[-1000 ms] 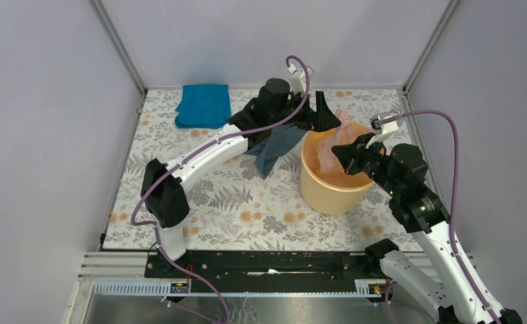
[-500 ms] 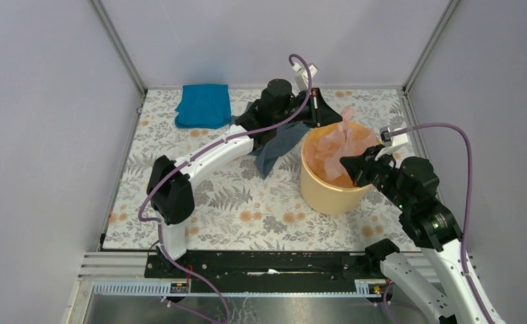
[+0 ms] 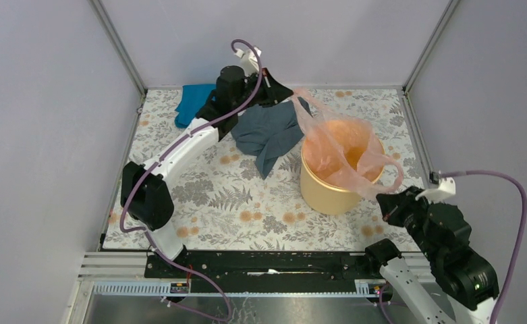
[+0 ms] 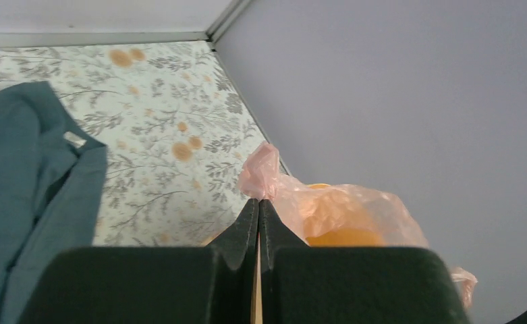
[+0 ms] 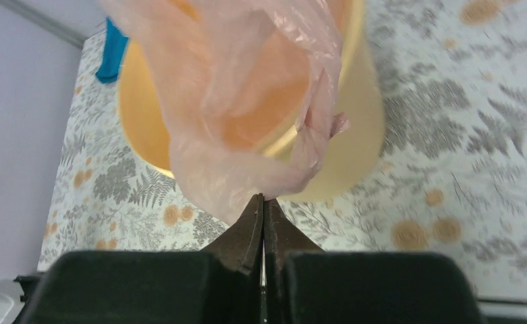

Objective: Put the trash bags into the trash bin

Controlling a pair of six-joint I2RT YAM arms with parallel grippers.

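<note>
The thin pink trash bag (image 3: 345, 145) is stretched wide over the mouth of the yellow-orange trash bin (image 3: 328, 192), its middle sagging inside. My left gripper (image 3: 289, 96) is shut on the bag's far-left corner, above the table behind the bin. In the left wrist view the gripper (image 4: 259, 200) pinches a bunched tip of the bag (image 4: 328, 202), with the bin (image 4: 345, 237) beyond. My right gripper (image 3: 384, 200) is shut on the bag's near-right loop. In the right wrist view the gripper (image 5: 262, 197) holds the bag (image 5: 247, 101), which hangs in front of the bin (image 5: 358, 135).
A grey-blue garment (image 3: 267, 131) lies spread on the flowered table (image 3: 213, 196) just left of the bin, under my left forearm. A bright blue folded cloth (image 3: 193, 101) sits at the far left corner. Grey walls close in on three sides.
The left gripper shut on the bag's far edge and drew it back and to the left. The right arm pulled back toward the near right, and the bag now spreads over the bin.
</note>
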